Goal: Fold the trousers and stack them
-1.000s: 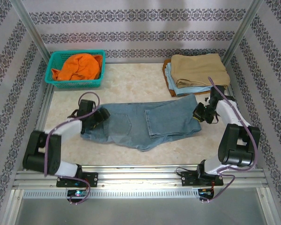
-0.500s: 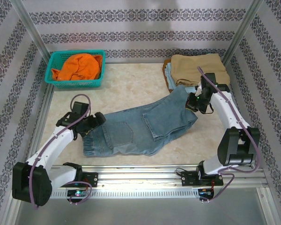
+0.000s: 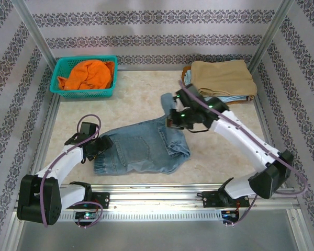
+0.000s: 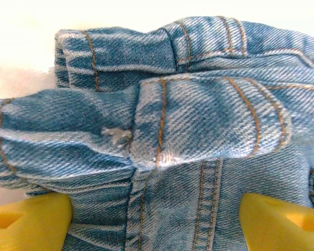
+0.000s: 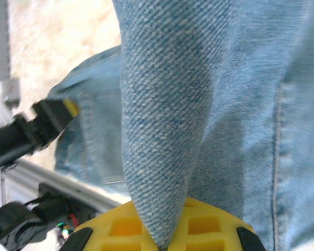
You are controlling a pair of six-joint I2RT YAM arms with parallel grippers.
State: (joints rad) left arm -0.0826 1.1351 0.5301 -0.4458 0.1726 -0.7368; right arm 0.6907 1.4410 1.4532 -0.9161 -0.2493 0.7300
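The right pincer (image 5: 162, 238) clamps a fold of the trousers (image 3: 141, 149); the left pincer (image 4: 157, 222) gapes wide over them.

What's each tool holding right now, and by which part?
Right tool pinches the jeans by a fold of leg. Left tool is open, holding nothing.

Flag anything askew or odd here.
Jeans lie crooked and half folded: the leg end hangs pinched in the right gripper, and the waistband bunches up between the open fingers of the left gripper. Nothing looks spilled or torn.
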